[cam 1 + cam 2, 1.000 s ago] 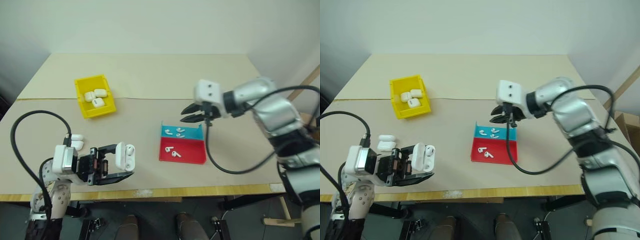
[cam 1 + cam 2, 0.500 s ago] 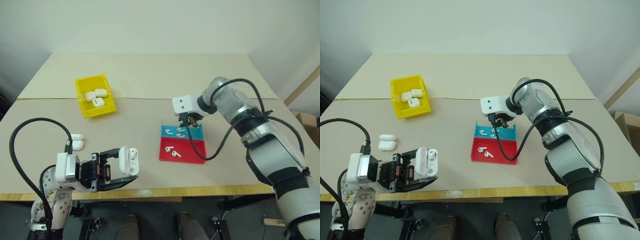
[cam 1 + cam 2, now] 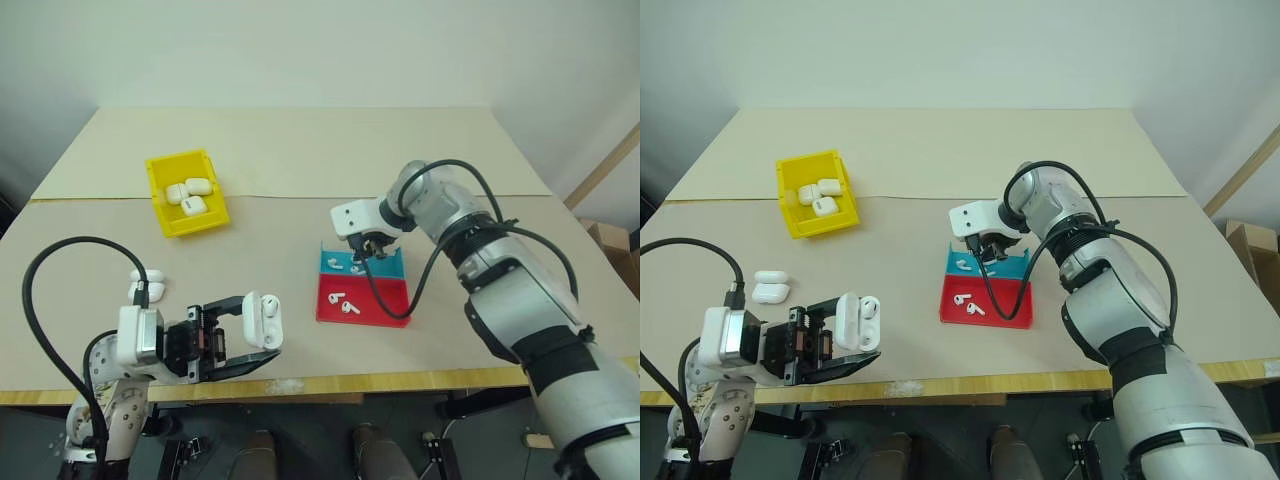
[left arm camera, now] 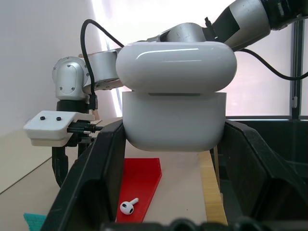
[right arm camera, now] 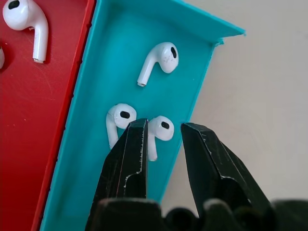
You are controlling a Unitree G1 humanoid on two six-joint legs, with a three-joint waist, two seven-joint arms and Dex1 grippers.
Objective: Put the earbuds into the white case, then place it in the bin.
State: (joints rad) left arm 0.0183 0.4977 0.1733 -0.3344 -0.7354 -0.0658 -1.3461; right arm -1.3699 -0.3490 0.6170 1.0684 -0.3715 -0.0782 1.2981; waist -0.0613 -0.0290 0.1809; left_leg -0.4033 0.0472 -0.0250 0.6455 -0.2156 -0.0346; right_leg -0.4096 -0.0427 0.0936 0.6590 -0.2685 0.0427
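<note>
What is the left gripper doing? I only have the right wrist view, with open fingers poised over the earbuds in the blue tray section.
Observer: The left gripper is shut on a white case whose lid looks open, held up near the front edge of the table.
Operator: Does the bin hold anything yet?
Observer: Yes, the yellow bin holds three closed cases.
Operator: Any spare cases outside it?
Observer: Two more cases lie side by side on the table, close to the left arm.
</note>
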